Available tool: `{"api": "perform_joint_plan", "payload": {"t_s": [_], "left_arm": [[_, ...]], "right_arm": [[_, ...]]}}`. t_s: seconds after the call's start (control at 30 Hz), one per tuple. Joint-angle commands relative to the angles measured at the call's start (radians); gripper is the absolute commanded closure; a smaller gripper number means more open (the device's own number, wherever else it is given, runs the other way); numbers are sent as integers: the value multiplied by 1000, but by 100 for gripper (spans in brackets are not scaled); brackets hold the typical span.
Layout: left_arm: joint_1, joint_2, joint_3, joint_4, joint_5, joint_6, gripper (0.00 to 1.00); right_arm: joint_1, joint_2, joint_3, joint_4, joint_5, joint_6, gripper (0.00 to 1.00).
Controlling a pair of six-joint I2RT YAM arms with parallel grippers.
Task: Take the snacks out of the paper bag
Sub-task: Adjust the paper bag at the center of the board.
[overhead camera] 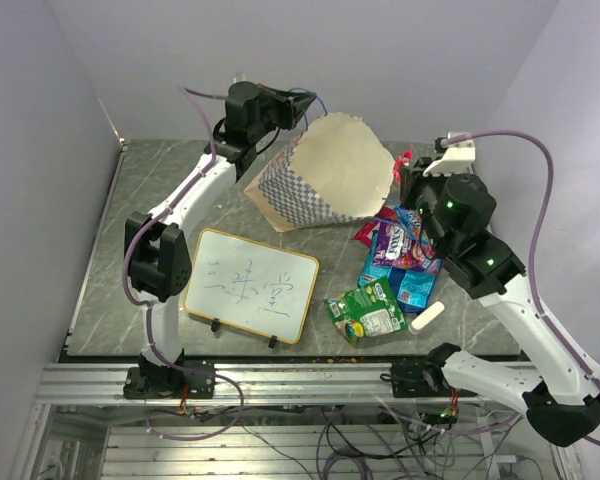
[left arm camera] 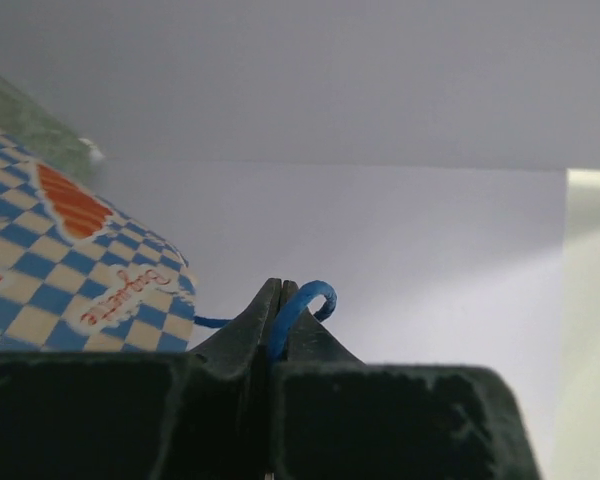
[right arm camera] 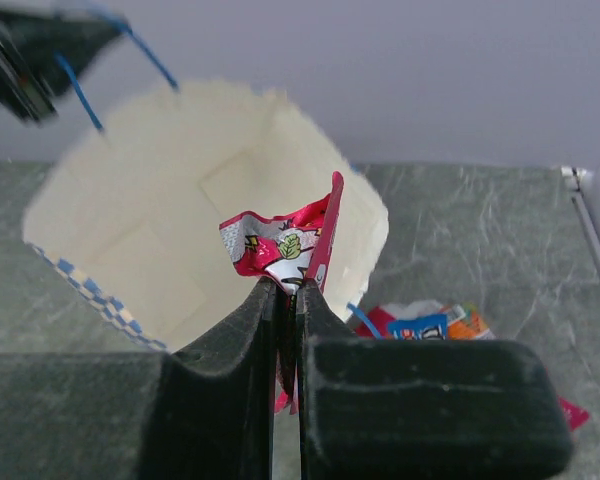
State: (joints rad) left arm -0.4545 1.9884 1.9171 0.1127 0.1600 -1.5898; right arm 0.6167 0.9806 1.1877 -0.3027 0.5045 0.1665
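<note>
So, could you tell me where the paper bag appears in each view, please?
Top external: paper bag upper centre, tilted.
Left wrist: its chequered band at the left edge.
Right wrist: its open mouth, left of centre.
Shared landmark: blue cord handle in the left hand.

Grey-green marbled counter (overhead camera: pixel 130 200), here we go. Left-centre: framed whiteboard (overhead camera: pixel 250 285) lying on it w/ blue scribble, two small black clips at its near edge. Just off the board's right corner, green packet (overhead camera: pixel 367 312) flat on the stone. Behind that, a heap of snacks: blue-teal packet (overhead camera: pixel 398 275) w/ purple, and a red-edged packet (overhead camera: pixel 368 231) poking out at the heap's far-left side, all overlapping. White eraser block (overhead camera: pixel 427 318) front-right, just beside the green packet, well apart from the board. Paper bag (overhead camera: pixel 320 185) tilted at centre-back, chequered end low by the counter (touching or not, can't tell).
</note>
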Motion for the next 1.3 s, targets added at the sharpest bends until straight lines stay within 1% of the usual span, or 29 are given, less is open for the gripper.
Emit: {"api": "perform_joint_plan", "payload": {"t_s": [0.0,0.1,0.2,0.33,0.47,0.57,0.73,0.83,0.87,0.9,0.97,1.1,1.17,1.27], "left_arm": [[74,-84,-151,60,-4,-16,93],[146,-155,-261,75,-16,2,93],[224,-182,-285,29,33,41,93],[311,-215,-344,18,72,65,93],[354,-213,-346,12,136,83,93],[359,-203,-325,-6,163,102,88],[368,-226,-260,-158,148,213,73],[379,-254,-230,-281,134,289,63],[384,-270,-221,-323,129,312,50],[389,-282,-217,-363,123,336,43],[399,-315,-230,-419,110,370,33],[423,-377,-270,-517,82,413,21],[433,-405,-285,-586,55,421,18],[439,-442,-320,-637,30,424,14]], "right_arm": [[-2,2,68,-3,5,-39,100],[-3,-3,62,-12,-8,-40,100],[-2,4,51,-35,-39,-26,100],[-3,0,15,-60,-67,9,100],[-3,-4,-50,-96,-108,29,100],[-3,-14,-125,-81,-178,39,100],[-3,-4,-286,-5,-315,112,100],[-3,39,-344,-8,-358,161,100],[-2,60,-349,-17,-363,165,100],[-3,82,-353,-28,-363,170,100],[-2,128,-356,-43,-370,167,100],[-2,221,-320,-87,-387,151,100],[-2,247,-313,-84,-380,152,100],[-2,289,-312,-94,-338,171,100]]}}
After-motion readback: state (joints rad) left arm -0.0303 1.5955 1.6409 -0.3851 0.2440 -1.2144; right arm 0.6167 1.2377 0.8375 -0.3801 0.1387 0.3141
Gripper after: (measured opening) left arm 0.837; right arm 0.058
